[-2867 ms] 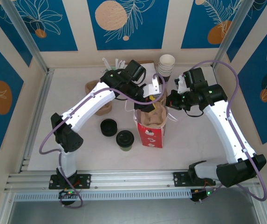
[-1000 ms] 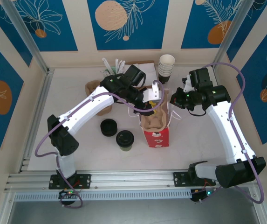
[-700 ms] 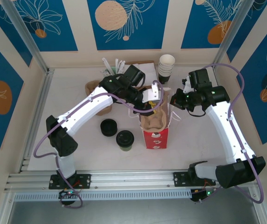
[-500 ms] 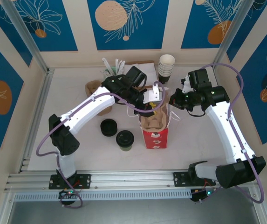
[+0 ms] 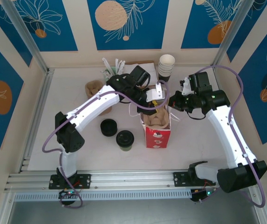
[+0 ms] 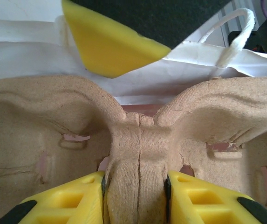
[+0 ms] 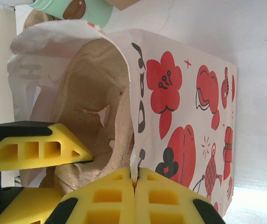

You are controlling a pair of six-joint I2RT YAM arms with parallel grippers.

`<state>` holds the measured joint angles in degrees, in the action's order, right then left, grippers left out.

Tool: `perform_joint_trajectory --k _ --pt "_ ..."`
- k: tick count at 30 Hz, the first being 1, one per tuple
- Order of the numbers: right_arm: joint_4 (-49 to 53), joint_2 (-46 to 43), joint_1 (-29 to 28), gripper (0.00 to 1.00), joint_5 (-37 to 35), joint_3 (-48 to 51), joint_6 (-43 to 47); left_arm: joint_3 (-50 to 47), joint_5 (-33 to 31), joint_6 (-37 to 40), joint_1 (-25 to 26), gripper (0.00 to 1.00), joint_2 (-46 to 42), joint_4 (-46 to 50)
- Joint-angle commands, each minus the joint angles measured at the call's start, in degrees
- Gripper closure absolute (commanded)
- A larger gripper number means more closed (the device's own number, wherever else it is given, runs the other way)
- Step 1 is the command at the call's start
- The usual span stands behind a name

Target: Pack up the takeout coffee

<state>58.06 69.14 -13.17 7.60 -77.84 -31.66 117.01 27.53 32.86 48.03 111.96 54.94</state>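
The takeout coffee, a dark cup under a black lid, stands on the table left of the bag, away from both grippers. A white paper bag with red prints stands upright mid-table. A brown pulp cup carrier sits inside it. My left gripper reaches into the bag from above and is shut on the carrier's middle ridge. My right gripper is shut on the bag's right rim, pinching the paper edge.
A low stack of black lids lies left of the coffee. Cream-rimmed cups are stacked at the back, beside a cardboard box. More pulp carriers sit back left. A mint-green cup stands behind the bag.
The bag, tilted at first, now stands upright and a little further right, with the carrier lower inside it. Both grips have stayed the same. The left arm's elbow swung slightly right.
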Motion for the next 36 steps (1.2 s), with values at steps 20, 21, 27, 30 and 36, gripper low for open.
perform_joint_trajectory --k 20,21,27,30,36 --pt "-3.1 -2.5 0.5 0.96 7.5 1.0 -0.8 -3.2 -7.8 -0.1 1.8 0.66 -0.1 -6.5" --pt "-3.1 -2.4 0.6 0.96 7.6 1.1 -0.8 -3.4 -8.4 0.2 1.8 0.66 0.0 -6.8" --pt "-3.0 -2.9 1.3 0.96 8.8 1.7 -0.9 -5.8 -9.5 1.8 1.8 0.66 -0.1 -9.7" --pt "-3.1 -3.1 1.9 0.95 10.0 1.9 -1.0 -6.7 -10.2 2.6 1.9 0.66 -0.1 -10.1" --pt "-2.1 -3.8 4.3 0.93 11.1 1.8 -0.1 -9.5 -10.7 3.1 1.9 0.66 -1.4 -11.5"
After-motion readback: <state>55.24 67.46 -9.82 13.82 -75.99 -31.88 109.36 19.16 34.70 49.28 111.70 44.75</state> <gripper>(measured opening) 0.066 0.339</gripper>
